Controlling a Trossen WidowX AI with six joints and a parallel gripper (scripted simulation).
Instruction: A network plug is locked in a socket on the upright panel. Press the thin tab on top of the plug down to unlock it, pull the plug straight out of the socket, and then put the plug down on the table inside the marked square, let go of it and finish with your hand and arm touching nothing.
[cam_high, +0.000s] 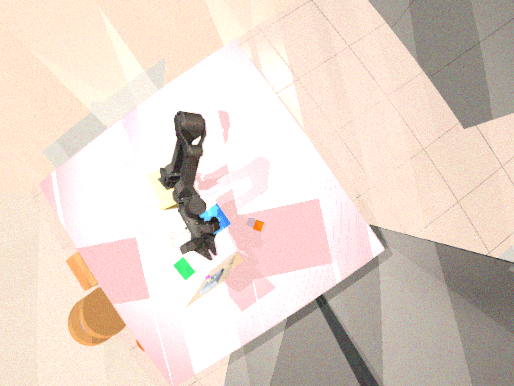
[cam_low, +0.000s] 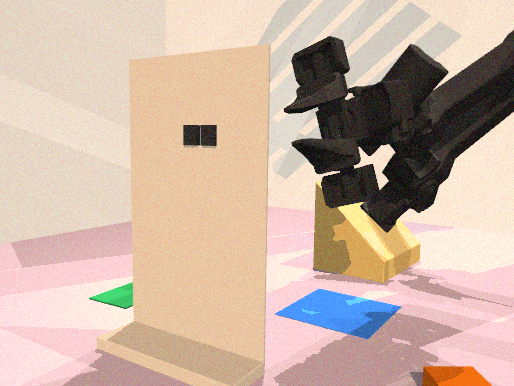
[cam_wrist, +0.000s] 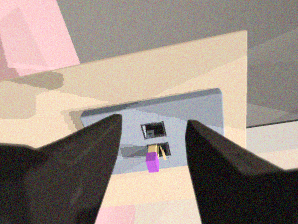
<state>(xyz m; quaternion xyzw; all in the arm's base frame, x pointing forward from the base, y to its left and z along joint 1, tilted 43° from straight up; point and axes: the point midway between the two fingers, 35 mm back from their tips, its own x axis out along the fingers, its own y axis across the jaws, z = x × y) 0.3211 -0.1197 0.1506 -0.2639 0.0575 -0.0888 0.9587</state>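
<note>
- End effector (cam_low: 325, 125) hangs in the air just off the front face of the panel (cam_low: 200, 200), short of it and not touching. Partly open, fingers spread to a moderate gap, nothing between them.
- In the wrist view the two dark fingers frame the grey socket plate (cam_wrist: 200, 115) on the panel; the plug sits between them in the picture, well ahead of the tips.
- Plug (cam_wrist: 153, 161): purple body seated in the lower of two socket openings on the panel, with a thin tan tab (cam_wrist: 162, 151) just above it. Upper socket (cam_wrist: 153, 129) has nothing in it.
- From overhead, the plug shows only as a small magenta spot (cam_high: 207, 276) on the panel's arm-facing side; detail too small to read.
- Exterior view shows the panel's back: two small dark squares (cam_low: 200, 135) side by side in its upper half. The panel stands upright on a low base (cam_low: 175, 357).
- Green square (cam_high: 184, 268) lies flat on the surface (cam_high: 300, 210) just beside the panel, on the arm side.
- Blue square (cam_low: 340, 312) lies flat on the surface near the panel, below the arm (cam_high: 187, 160).
- Yellow wedge block (cam_low: 360, 245) sits beyond the blue square from the panel, behind the end effector in the exterior view.
- Orange block (cam_high: 258, 225) rests on the surface near the panel, apart from the arm.
</note>
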